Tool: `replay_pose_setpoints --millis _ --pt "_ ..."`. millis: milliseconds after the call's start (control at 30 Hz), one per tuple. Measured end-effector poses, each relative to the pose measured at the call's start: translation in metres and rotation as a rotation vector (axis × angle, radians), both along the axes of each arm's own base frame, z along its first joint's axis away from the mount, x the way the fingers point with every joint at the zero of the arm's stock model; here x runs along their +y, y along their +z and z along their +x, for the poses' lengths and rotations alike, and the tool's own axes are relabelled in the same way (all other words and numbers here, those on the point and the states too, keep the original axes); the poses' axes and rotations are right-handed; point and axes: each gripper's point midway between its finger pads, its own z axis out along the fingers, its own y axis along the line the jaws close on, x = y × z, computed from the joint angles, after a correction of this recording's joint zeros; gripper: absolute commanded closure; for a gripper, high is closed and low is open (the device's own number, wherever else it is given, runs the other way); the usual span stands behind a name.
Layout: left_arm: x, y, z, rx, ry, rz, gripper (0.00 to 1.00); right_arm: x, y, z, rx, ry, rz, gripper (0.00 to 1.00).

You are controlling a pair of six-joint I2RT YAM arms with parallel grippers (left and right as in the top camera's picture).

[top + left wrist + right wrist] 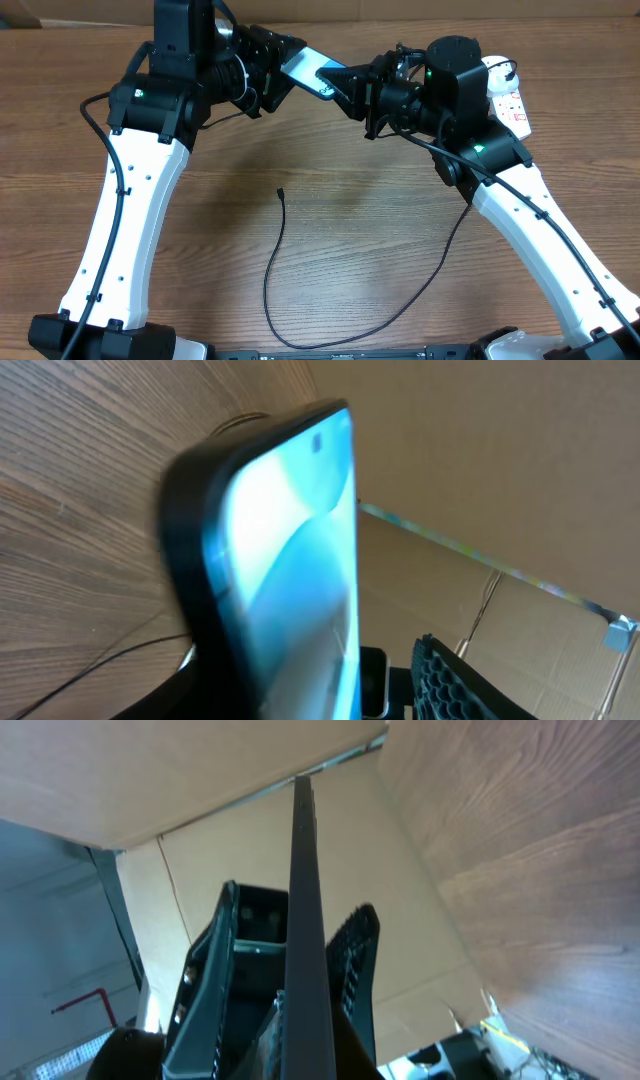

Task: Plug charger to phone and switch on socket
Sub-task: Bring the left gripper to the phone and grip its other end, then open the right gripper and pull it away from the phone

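**Phone held off the table by the right gripper, charger loose on the wood**

The right gripper (298,905) had its fingers (355,960) set on either side of the phone (305,68). The right wrist view showed the phone edge-on as a thin dark strip running up between them. Both pads lay against its faces, so this gripper was clamped on the phone. The left gripper (275,75) met the phone from the other side. In its wrist view the pale blue screen filled the middle at a slant and was blurred. A ribbed black finger (445,680) stood a little apart from the phone at the lower right. The left gripper was not gripping the phone but standing loose around it.

The phone hung above the far middle of the table (360,230), screen tilted upward, with brown cardboard (480,480) behind it. The charger (281,200) lay well apart from it on the wood. Its small tip pointed toward the phone, with nothing touching it. Its thin black cable looped toward the near edge and back up under the right arm. The socket (512,100) sat at the far right, partly hidden by that arm.
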Motion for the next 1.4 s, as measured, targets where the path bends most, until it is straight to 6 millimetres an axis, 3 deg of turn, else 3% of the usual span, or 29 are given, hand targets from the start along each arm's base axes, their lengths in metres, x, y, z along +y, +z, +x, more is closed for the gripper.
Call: replay_pose_setpoints --millis 133,400,533,733,1067,1167,1333,1400 --pt "0.0 0.001 0.001 -0.002 0.002 -0.003 0.6 0.002 0.001 -0.004 0.008 0.028 0.01 0.96" --pt "-0.001 0.001 0.0 0.0 -0.001 -0.005 0.64 0.004 0.002 -0.007 0.01 0.042 0.015 0.96" --pt "-0.001 0.001 0.0 0.003 -0.003 -0.01 0.73 0.004 0.002 -0.006 0.008 0.042 0.017 0.96" --pt "-0.001 -0.002 -0.001 0.011 -0.005 -0.01 0.74 0.004 0.003 -0.006 0.006 0.041 0.017 0.96" --pt "-0.002 -0.002 -0.001 0.028 0.002 -0.026 0.95 0.003 0.003 -0.005 0.03 0.032 0.033 0.94" --pt "-0.002 -0.001 0.0 0.03 0.007 -0.033 0.96 0.003 0.003 -0.006 0.047 0.032 0.041 0.84" --pt "-0.003 -0.004 -0.001 0.038 0.006 -0.031 0.96 0.013 0.005 -0.017 0.022 0.095 0.035 0.36" --pt "-0.003 -0.005 -0.001 0.041 0.006 -0.03 0.96 0.018 0.005 -0.022 0.007 0.121 0.03 0.24"
